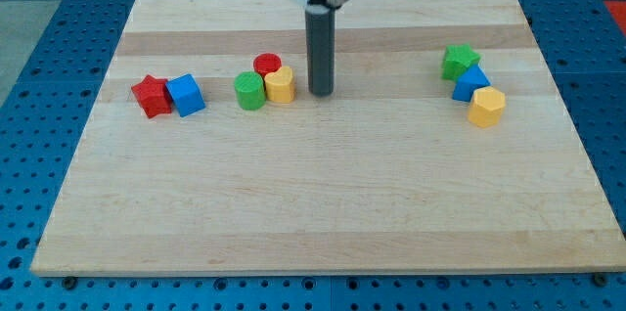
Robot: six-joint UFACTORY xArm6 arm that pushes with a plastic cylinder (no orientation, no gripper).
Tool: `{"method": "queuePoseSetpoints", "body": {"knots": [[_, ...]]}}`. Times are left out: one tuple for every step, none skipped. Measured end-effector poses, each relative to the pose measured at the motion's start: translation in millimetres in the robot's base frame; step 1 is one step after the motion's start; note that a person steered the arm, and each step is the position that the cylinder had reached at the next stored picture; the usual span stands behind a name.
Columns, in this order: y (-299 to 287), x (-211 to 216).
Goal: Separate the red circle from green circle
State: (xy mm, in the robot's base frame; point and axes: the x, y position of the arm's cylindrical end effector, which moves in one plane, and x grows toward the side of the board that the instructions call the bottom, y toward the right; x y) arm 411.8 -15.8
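The red circle (pixel 267 63) sits left of centre, touching the green circle (pixel 249 91) at its near left and the yellow heart (pixel 281 85). The rod has no fingers and holds nothing; its tip (pixel 321 92) rests just right of the yellow heart.

Pale wooden board (pixel 323 213), blue perforated surface (pixel 39 18) around it, even light

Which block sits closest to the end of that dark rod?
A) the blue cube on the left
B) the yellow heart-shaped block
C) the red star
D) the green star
B: my tip stands just to the view's right of the yellow heart-shaped block, which huddles with the red circle and green circle; the other groups lie much farther away.
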Motion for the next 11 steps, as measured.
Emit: {"method": "queuePoseSetpoints", "body": {"knots": [[-51,39],[-97,19],[-83,-42],[-22,-91],[8,-101],[-3,-95],[-38,-101],[-23,-132],[55,-140],[65,-140],[13,-139]]}}
